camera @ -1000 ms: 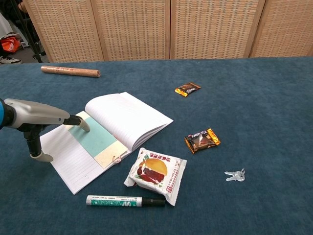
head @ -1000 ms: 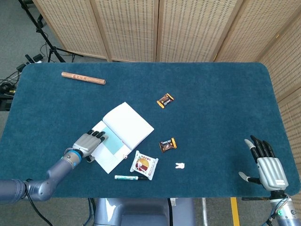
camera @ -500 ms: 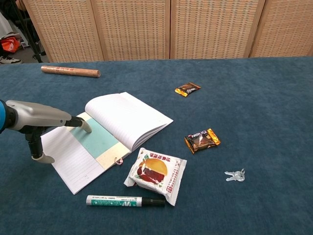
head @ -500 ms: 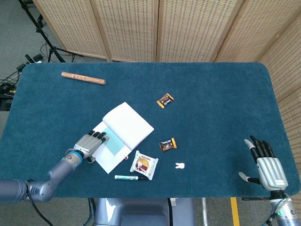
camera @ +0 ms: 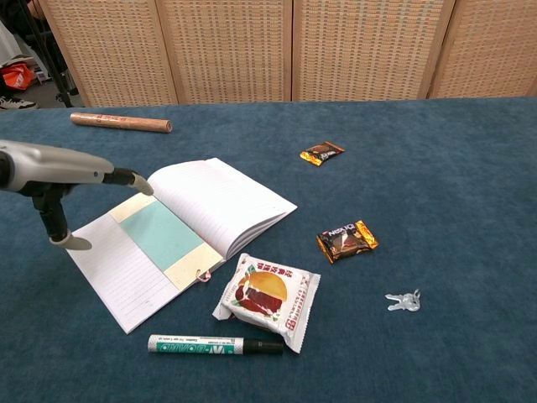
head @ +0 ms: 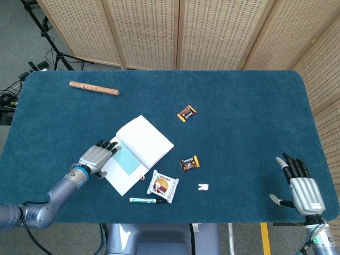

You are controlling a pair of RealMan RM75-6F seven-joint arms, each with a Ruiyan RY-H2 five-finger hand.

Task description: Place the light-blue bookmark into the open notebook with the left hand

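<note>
Since the light-blue bookmark [camera: 159,235] is laid flat on the open notebook's [camera: 226,197] left page, the left hand [head: 95,155] is held empty, fingers extended, at the notebook's nine o'clock.

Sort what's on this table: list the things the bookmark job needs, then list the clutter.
Job:
light-blue bookmark, lying on the notebook's left page
open notebook
left hand, above the notebook's left edge, holding nothing

Clutter:
snack packet
green marker
two candy wrappers
keys
brown roll
</note>
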